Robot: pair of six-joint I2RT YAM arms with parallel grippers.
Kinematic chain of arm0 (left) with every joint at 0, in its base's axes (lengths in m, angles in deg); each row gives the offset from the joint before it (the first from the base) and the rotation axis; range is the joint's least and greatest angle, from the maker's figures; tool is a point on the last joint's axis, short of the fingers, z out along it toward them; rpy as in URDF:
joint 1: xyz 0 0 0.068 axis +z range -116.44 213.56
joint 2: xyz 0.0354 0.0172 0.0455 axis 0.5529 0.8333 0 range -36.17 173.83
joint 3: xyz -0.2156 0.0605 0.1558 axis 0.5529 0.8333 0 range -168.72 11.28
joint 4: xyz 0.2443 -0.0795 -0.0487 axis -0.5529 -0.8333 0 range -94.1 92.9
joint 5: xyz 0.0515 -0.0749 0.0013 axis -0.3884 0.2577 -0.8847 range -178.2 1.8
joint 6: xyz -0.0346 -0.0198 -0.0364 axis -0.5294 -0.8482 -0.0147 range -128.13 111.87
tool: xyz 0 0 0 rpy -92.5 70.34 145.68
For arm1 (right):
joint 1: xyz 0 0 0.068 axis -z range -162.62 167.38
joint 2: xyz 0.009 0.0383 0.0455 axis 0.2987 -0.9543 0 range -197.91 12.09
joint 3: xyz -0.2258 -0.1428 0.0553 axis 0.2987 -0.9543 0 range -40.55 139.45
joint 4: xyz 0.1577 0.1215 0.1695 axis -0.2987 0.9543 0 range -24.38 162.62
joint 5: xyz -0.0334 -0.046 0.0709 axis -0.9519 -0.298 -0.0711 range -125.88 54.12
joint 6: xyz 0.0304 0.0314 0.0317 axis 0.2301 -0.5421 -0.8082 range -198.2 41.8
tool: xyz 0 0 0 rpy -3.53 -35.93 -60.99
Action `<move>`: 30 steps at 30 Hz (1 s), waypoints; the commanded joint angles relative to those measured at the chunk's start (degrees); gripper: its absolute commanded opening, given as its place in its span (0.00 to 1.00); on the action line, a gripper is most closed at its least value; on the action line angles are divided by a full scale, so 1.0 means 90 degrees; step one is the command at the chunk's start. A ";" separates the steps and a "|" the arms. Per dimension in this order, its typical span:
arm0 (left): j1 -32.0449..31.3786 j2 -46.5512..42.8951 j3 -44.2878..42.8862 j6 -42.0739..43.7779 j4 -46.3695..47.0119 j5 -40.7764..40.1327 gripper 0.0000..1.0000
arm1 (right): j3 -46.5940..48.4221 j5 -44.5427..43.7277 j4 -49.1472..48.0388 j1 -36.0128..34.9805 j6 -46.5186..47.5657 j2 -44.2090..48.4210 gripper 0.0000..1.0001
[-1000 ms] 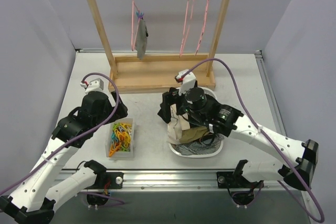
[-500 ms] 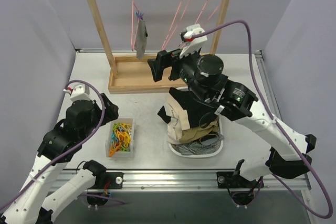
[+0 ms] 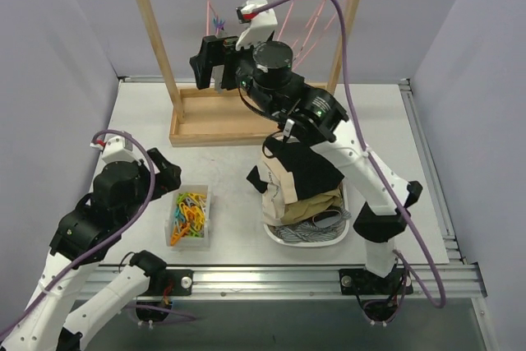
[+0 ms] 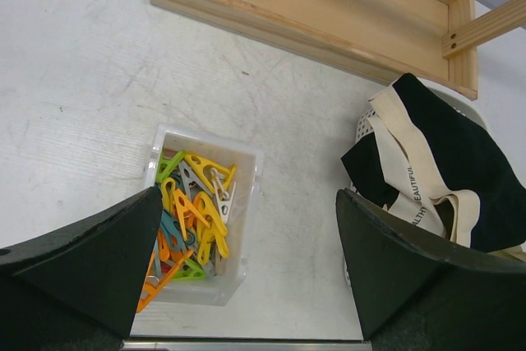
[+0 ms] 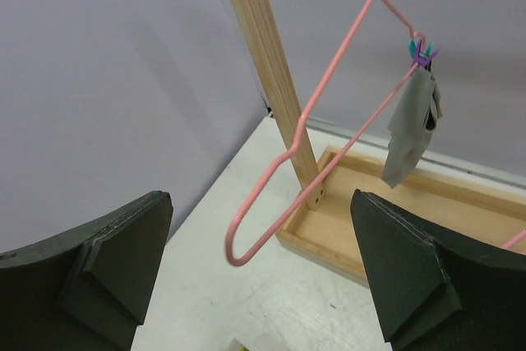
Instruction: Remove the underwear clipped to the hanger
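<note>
The grey underwear (image 5: pixel 413 125) hangs from a pink wire hanger (image 5: pixel 329 80), held by a purple and teal clip (image 5: pixel 421 53). My right gripper (image 5: pixel 263 277) is open and empty, short of the hanger and to the garment's left. In the top view it (image 3: pixel 207 63) is raised at the rack's left side and hides the grey garment. The black-and-white underwear (image 3: pixel 300 166) and the olive-green one (image 3: pixel 311 203) lie piled in a white basket (image 3: pixel 283 236). My left gripper (image 4: pixel 246 285) is open and empty, above the table near the clip box.
A clear box of coloured plastic clips (image 4: pixel 201 211) sits left of the basket, also in the top view (image 3: pixel 191 215). The wooden rack (image 3: pixel 156 30) with its base tray (image 3: pixel 214 117) stands at the back. Other bare pink hangers (image 3: pixel 316 30) hang at its right.
My right arm rose from the basket and swung back and left to the rack, in front of the grey garment. My left arm rose a little and shifted slightly left.
</note>
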 commanded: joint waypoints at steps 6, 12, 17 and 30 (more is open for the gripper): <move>0.0040 -0.0204 -0.0366 0.0075 -0.0128 -0.0176 0.95 | 0.0569 0.0813 0.0182 0.0799 -0.0815 -0.0613 0.87; 0.0040 -0.0302 -0.0357 0.0085 -0.0158 -0.0244 0.95 | 0.0336 0.1127 0.0513 0.1142 -0.1040 -0.0731 0.70; 0.0040 -0.0331 -0.0328 0.0095 -0.0099 -0.0254 0.95 | 0.0315 0.1097 0.0894 0.1288 -0.0982 -0.0799 0.48; 0.0040 -0.0214 -0.0249 0.0144 0.0086 -0.0234 0.95 | 0.0774 0.1068 0.2182 0.1503 -0.0406 -0.0916 0.30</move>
